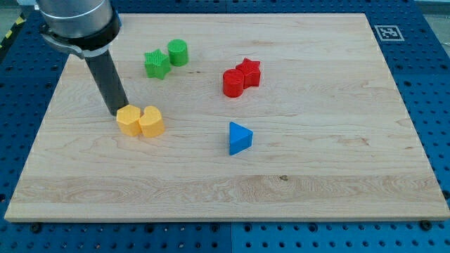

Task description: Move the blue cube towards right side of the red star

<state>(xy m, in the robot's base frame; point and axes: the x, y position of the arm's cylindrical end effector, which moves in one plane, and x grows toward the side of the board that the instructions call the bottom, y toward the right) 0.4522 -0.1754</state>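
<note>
A blue block [239, 138] has a triangular, wedge-like look and lies near the board's middle, below the red pair. The red star [249, 71] lies up and to the right of it, touching a red cylinder [233, 83] on the star's lower left. My tip [117, 112] is on the board at the view's left, far from the blue block. It sits at the upper left edge of a yellow block [129, 120], touching it or nearly so.
A second yellow block [152, 121] touches the first on its right. A green star [156, 64] and a green cylinder [178, 53] sit together near the view's top left. The wooden board [337, 176] rests on a blue perforated table, with a marker tag [388, 32] at the top right.
</note>
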